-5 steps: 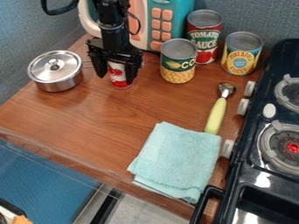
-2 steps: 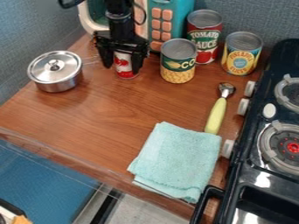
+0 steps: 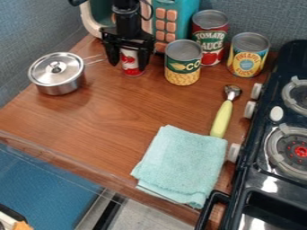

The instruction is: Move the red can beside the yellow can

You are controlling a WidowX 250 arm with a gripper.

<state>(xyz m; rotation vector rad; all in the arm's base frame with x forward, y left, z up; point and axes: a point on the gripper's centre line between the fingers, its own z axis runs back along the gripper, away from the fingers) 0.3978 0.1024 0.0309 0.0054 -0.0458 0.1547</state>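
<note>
The black gripper [image 3: 129,62] hangs at the upper left of the counter, shut on a small red-and-white can [image 3: 132,70] that stands upright between its fingers. The can's top is hidden by the gripper, and whether its base touches the wood I cannot tell. Just right of it, a short gap away, stands a green-and-yellow corn can [image 3: 183,67]. Farther right, near the stove, is a yellow pineapple can [image 3: 248,55] with a blue band. Both stand upright.
A tall red tomato sauce can [image 3: 209,40] stands between and behind the other two. A toy microwave [image 3: 180,5] is behind the gripper, a lidded metal pot [image 3: 57,74] at left. Scoop [image 3: 221,119], teal cloth [image 3: 180,166] and black stove [image 3: 264,143] lie front and right.
The gripper and the small red-and-white can have moved together to the right and toward the back, closer to the corn can. The other objects have kept their places.
</note>
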